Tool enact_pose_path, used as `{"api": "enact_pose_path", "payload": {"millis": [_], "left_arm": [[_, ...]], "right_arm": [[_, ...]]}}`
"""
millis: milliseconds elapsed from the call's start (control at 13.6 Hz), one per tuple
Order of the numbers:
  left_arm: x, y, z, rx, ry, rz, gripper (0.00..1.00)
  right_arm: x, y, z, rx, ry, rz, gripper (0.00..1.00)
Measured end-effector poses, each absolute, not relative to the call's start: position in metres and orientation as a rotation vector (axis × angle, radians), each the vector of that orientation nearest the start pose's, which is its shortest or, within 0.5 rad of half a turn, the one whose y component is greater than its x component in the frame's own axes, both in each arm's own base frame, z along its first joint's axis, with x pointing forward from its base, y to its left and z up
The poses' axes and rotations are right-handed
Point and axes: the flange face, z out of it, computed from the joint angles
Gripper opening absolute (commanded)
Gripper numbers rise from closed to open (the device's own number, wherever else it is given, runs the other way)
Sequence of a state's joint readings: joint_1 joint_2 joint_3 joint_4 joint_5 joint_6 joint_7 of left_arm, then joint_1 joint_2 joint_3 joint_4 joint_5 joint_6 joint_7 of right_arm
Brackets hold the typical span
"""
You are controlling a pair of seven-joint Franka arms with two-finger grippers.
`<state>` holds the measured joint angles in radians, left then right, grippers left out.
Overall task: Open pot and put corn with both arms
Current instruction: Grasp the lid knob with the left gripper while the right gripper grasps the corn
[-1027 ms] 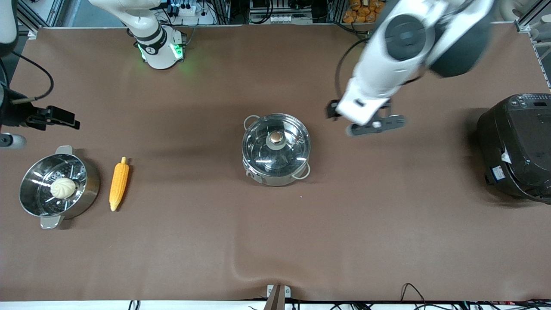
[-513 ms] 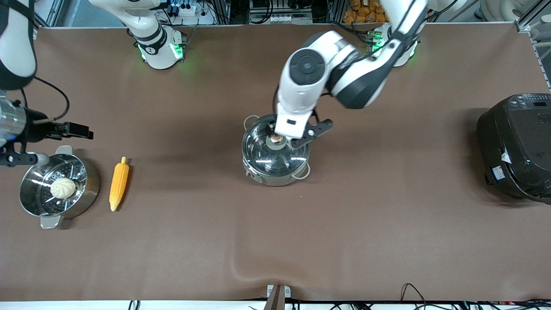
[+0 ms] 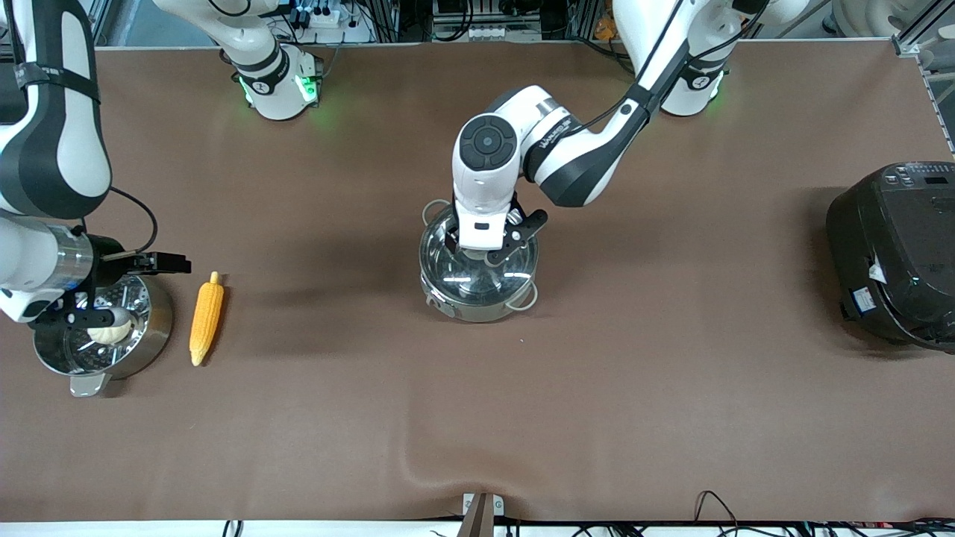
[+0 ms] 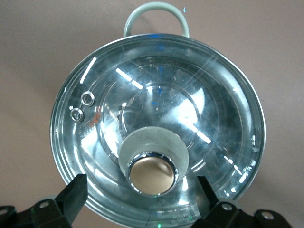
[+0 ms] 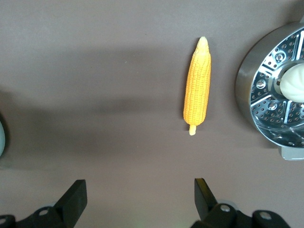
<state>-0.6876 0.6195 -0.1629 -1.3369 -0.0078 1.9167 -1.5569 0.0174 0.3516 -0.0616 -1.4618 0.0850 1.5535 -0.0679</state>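
The pot (image 3: 477, 297) stands mid-table with its glass lid (image 4: 161, 95) on. My left gripper (image 3: 481, 252) hangs just over the lid. It is open, and its fingers (image 4: 76, 187) stand on either side of the tan knob (image 4: 152, 172) without touching it. The corn (image 3: 207, 318) lies flat on the table toward the right arm's end and also shows in the right wrist view (image 5: 197, 88). My right gripper (image 3: 88, 317) is open and empty, up in the air beside the corn, by the steamer pot. In its own view the gripper (image 5: 138, 187) is over bare table.
A steel steamer pot (image 3: 145, 328) with a white bun (image 5: 295, 81) stands beside the corn at the right arm's end. A big black rice cooker (image 3: 895, 253) sits at the left arm's end. The brown cloth has a wrinkle (image 3: 418, 462) near the front edge.
My left arm swung in from the left arm's end and came down over the pot's lid knob. My right arm moved in toward the corn and steamer pot.
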Motion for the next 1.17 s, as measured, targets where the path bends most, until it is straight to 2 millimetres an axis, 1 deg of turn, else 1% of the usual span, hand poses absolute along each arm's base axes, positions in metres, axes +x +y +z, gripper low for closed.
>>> {"api": "enact_pose_path", "payload": {"millis": [73, 147, 367, 513, 660, 807, 953, 1027, 1173], "left_arm": [[0.492, -0.527, 0.366, -2.924, -1.135, 0.149, 1.00], [0.490, -0.529, 0.363, -2.916, -1.134, 0.134, 1.00], [0.488, -0.533, 0.352, -2.906, -1.133, 0.117, 1.00], [0.490, -0.533, 0.350, -2.905, -1.137, 0.115, 1.00], [0.491, -0.532, 0.350, -2.904, -1.140, 0.112, 1.00], [0.492, -0.532, 0.351, -2.907, -1.142, 0.109, 1.00], [0.492, -0.531, 0.350, -2.906, -1.144, 0.109, 0.97], [0.492, -0.531, 0.349, -2.904, -1.143, 0.109, 0.95], [0.493, -0.531, 0.346, -2.902, -1.144, 0.110, 0.90]], "right_arm": [[0.639, -0.012, 0.458, -3.038, -0.025, 0.390, 1.00], [0.645, -0.008, 0.448, -3.040, -0.031, 0.376, 1.00], [0.658, 0.007, 0.410, -3.044, -0.060, 0.389, 1.00], [0.660, 0.004, 0.395, -3.041, -0.051, 0.422, 1.00], [0.661, -0.006, 0.386, -3.040, -0.029, 0.442, 1.00], [0.661, -0.016, 0.384, -3.044, -0.005, 0.447, 1.00], [0.660, -0.034, 0.379, -3.056, 0.025, 0.462, 1.00], [0.661, -0.043, 0.372, -3.070, 0.034, 0.474, 1.00], [0.667, -0.064, 0.347, -3.091, 0.050, 0.455, 1.00]]}}
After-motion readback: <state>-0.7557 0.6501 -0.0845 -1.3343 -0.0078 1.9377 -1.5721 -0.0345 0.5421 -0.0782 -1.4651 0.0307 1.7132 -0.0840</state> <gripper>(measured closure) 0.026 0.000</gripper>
